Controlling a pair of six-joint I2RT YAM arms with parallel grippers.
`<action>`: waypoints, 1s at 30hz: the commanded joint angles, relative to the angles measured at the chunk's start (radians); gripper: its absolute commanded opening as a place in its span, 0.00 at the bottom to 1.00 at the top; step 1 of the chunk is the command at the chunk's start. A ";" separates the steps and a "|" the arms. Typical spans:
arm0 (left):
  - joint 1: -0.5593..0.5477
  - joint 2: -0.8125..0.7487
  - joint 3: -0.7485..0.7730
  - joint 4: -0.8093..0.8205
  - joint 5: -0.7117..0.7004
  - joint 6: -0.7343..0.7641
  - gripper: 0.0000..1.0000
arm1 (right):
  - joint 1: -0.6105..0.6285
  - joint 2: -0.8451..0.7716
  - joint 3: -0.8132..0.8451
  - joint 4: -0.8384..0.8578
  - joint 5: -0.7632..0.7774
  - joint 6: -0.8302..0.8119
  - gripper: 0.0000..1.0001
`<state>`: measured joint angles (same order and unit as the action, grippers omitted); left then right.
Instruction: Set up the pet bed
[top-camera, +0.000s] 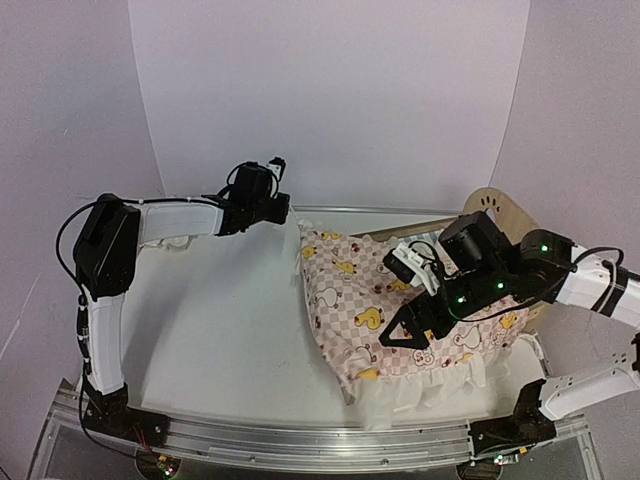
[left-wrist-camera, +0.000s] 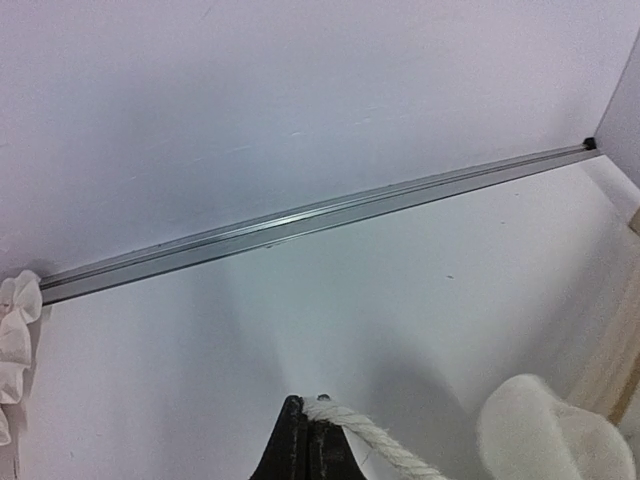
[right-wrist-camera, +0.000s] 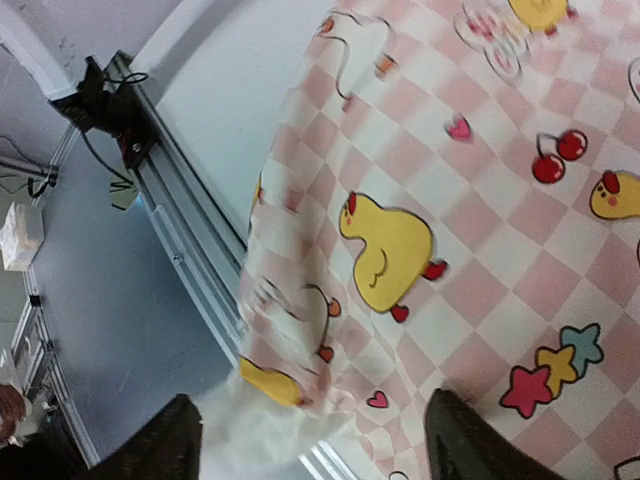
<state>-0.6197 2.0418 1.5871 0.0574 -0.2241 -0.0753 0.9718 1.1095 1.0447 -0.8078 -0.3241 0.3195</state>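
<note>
- The bed (top-camera: 500, 208) sits on the right side of the counter (top-camera: 220, 320), with its headboard toward the far right corner. Most of it is hidden under the cover (top-camera: 345, 285).
- The cover lies draped over the bed, and its white ruffle hangs toward the near edge.
- The right gripper (top-camera: 405, 338) hovers over the near part of the cover. The wrist view shows its fingers (right-wrist-camera: 170, 440) spread wide with nothing between them.
- The left gripper (top-camera: 278, 203) is raised at the middle of the far edge, facing the rail (left-wrist-camera: 300, 220).
- A white rope (left-wrist-camera: 370, 440) lies against the left gripper's tip. I cannot tell whether the rope is pinched between the shut jaws.
</note>
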 joint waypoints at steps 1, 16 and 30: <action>0.030 0.025 0.082 -0.007 -0.074 0.038 0.00 | 0.004 -0.032 0.050 0.034 0.130 0.122 0.87; 0.032 -0.016 0.058 -0.032 0.003 0.018 0.00 | -0.650 0.288 0.344 0.022 0.491 0.164 0.98; 0.032 -0.030 0.031 -0.051 0.062 -0.035 0.00 | -0.765 0.747 0.483 0.118 0.609 0.231 0.98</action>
<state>-0.5919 2.0861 1.6161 -0.0032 -0.1883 -0.0879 0.2146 1.8694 1.5322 -0.7475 0.2543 0.5240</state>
